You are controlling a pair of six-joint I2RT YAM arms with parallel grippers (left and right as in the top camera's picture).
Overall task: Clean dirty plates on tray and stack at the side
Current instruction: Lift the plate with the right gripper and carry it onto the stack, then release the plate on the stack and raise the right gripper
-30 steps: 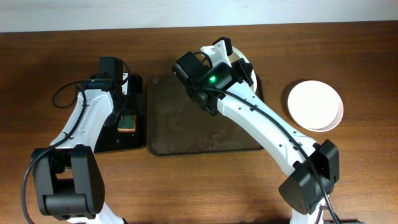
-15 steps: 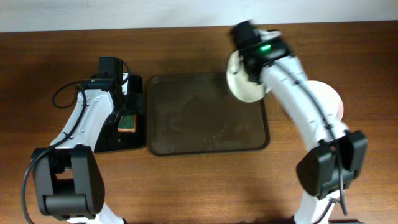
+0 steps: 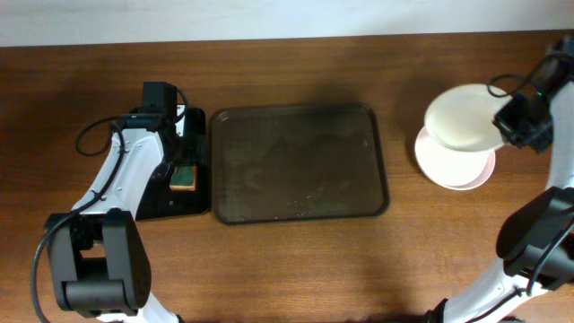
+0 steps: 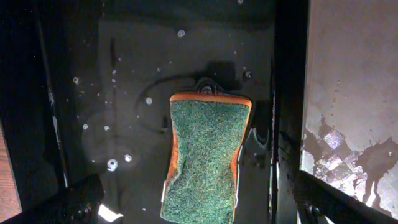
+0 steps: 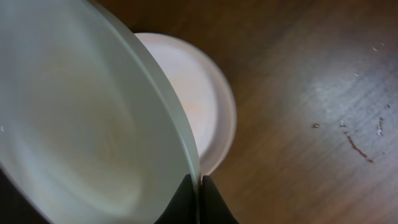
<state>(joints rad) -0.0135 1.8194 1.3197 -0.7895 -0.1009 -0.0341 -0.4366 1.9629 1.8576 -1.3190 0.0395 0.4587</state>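
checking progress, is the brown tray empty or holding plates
Empty: overhead the tray carries no plates. The right gripper holds the raised plate over the resting plate, off to the side.

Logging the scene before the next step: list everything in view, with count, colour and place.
held plate: one, white, tilted, overlapping the other plate from above
plate on the table: at least one, white, right of the brown tray; whether more lie under it cannot be told
brown tray: one, dark brown, centre of the table, no plate on it
black tray: one, black, left of the brown tray
sponge: one, green top with orange sides, lying in the black tray
table: one, brown wood, under everything
left arm: one, white and black, over the black tray; jaws open above the sponge
right arm: one, white and black, at the right edge; jaws shut on the held plate's rim
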